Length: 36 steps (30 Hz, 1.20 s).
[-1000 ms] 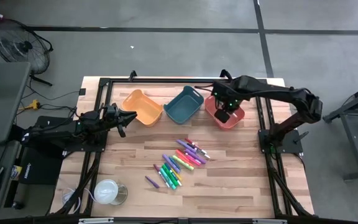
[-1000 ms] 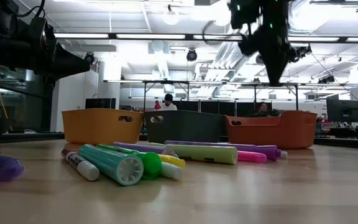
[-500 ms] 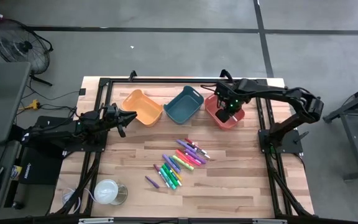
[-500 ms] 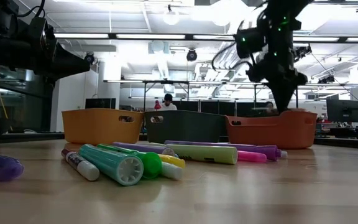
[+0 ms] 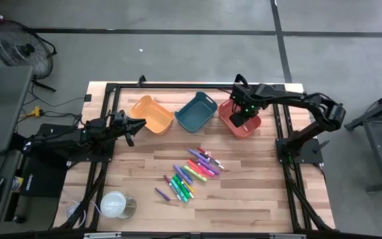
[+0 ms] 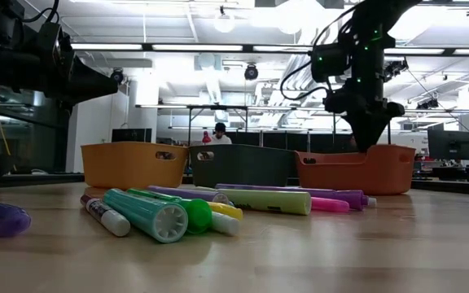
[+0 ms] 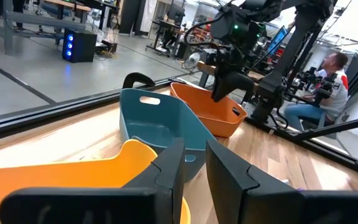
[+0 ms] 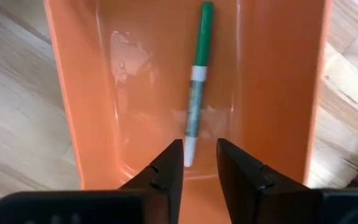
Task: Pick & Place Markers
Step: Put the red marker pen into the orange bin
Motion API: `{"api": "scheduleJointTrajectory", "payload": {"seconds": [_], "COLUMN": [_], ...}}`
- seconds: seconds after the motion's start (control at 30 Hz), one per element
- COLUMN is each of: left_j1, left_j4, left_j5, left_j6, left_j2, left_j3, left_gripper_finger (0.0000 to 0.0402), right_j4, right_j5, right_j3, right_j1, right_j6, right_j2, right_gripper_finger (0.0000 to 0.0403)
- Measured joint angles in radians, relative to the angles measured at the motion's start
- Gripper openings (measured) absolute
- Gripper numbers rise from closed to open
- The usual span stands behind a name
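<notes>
Table (image 5: 244, 199) first: the loose markers (image 5: 192, 174) lie heaped mid-board, well apart from the red bin (image 5: 241, 125) at its far edge. Over that bin hangs the right gripper (image 5: 239, 118), fingers parted, empty; a green marker (image 8: 196, 87) lies on the bin floor below. Lifting straight up clears the walls best. The left gripper (image 7: 193, 177) waits by the orange bin (image 5: 152, 114), fingers narrowly apart, empty.

One marker (image 8: 195, 99) in rightmost bin (image 5: 241, 127), right gripper (image 5: 239, 118) above it, marker pile (image 5: 191, 174) nearer table front.
</notes>
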Motion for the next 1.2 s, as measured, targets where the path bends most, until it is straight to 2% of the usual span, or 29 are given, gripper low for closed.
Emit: {"api": "scheduleJointTrajectory", "payload": {"seconds": [0.23, 0.4, 0.53, 0.8, 1.03, 1.2], "left_j1": [0.000, 0.000, 0.000, 0.000, 0.000, 0.000], "left_j4": [0.000, 0.000, 0.000, 0.000, 0.000, 0.000], "left_j5": [0.000, 0.000, 0.000, 0.000, 0.000, 0.000], "left_j6": [0.000, 0.000, 0.000, 0.000, 0.000, 0.000], "left_j2": [0.000, 0.000, 0.000, 0.000, 0.000, 0.000], "left_j3": [0.000, 0.000, 0.000, 0.000, 0.000, 0.000], "left_gripper_finger": [0.0062, 0.0062, 0.0062, 0.0062, 0.0062, 0.0062], "right_j4": [-0.013, -0.012, -0.009, 0.048, 0.095, 0.129], "right_j5": [0.006, 0.030, 0.009, -0.054, 0.006, 0.067], "right_j3": [0.026, 0.100, 0.130, 0.129, 0.128, 0.127], "right_j1": [0.030, 0.102, 0.172, 0.340, 0.472, 0.535], "right_j6": [0.023, 0.030, 0.027, 0.005, -0.037, 0.021], "right_j2": [-0.017, -0.042, -0.042, -0.036, 0.019, 0.072], "right_gripper_finger": [0.0133, 0.0167, 0.0185, 0.0185, 0.0184, 0.0185]}}
